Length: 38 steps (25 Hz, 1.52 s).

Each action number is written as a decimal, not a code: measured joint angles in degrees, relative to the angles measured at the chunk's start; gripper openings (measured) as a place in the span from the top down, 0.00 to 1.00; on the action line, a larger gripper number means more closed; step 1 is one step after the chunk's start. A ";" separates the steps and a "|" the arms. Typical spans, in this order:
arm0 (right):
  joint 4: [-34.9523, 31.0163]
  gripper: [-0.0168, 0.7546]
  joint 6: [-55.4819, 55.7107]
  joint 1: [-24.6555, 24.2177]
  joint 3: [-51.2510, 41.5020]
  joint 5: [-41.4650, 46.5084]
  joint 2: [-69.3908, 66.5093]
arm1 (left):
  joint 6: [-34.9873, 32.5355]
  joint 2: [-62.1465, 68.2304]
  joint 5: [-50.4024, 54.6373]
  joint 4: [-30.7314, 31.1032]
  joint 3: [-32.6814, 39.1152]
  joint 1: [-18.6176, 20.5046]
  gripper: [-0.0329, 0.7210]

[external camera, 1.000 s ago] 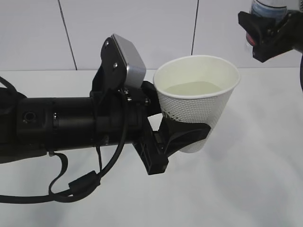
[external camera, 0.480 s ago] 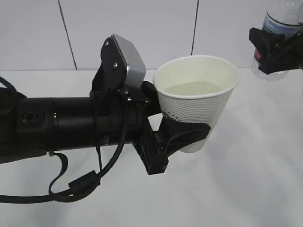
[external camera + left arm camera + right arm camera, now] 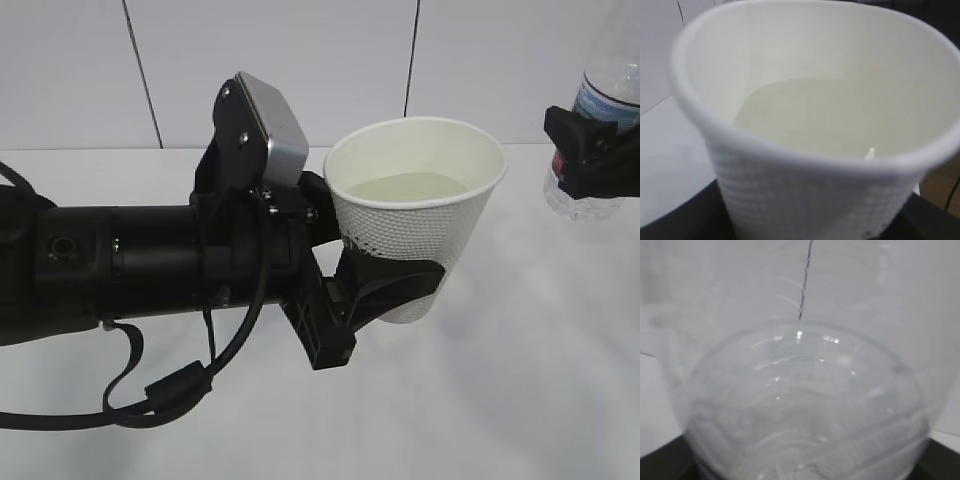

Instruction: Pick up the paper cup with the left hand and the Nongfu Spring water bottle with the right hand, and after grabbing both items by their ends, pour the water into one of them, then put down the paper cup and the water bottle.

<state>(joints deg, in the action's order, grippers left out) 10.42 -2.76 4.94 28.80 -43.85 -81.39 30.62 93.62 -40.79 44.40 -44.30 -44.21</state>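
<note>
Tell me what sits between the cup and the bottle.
Nothing. In the exterior view, only bare white table and the wall behind show between the cup and the bottle. Each is held in its own claw, apart from the other.

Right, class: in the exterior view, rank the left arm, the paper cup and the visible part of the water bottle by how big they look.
1. left arm, though it is nearest the camera
2. paper cup
3. water bottle, cut off by the frame, so its true size is unsure

Left tool (image 3: 385, 290) and right tool (image 3: 600, 160) clamped.
</note>
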 joint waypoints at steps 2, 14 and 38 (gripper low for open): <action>-1.00 0.30 -0.35 0.00 -1.09 -0.13 0.00 | 0.00 0.00 0.00 0.00 0.00 0.00 0.31; -8.48 0.30 -1.14 0.00 -5.97 -1.19 0.00 | 0.00 0.00 0.00 0.00 0.00 0.00 0.31; -11.31 0.30 -1.14 0.00 -9.72 -3.69 0.03 | 0.00 0.00 0.00 -0.75 0.00 0.00 0.31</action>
<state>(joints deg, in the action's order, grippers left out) -0.89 -3.90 4.94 19.08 -47.54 -81.36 30.62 93.62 -40.79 43.64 -44.30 -44.21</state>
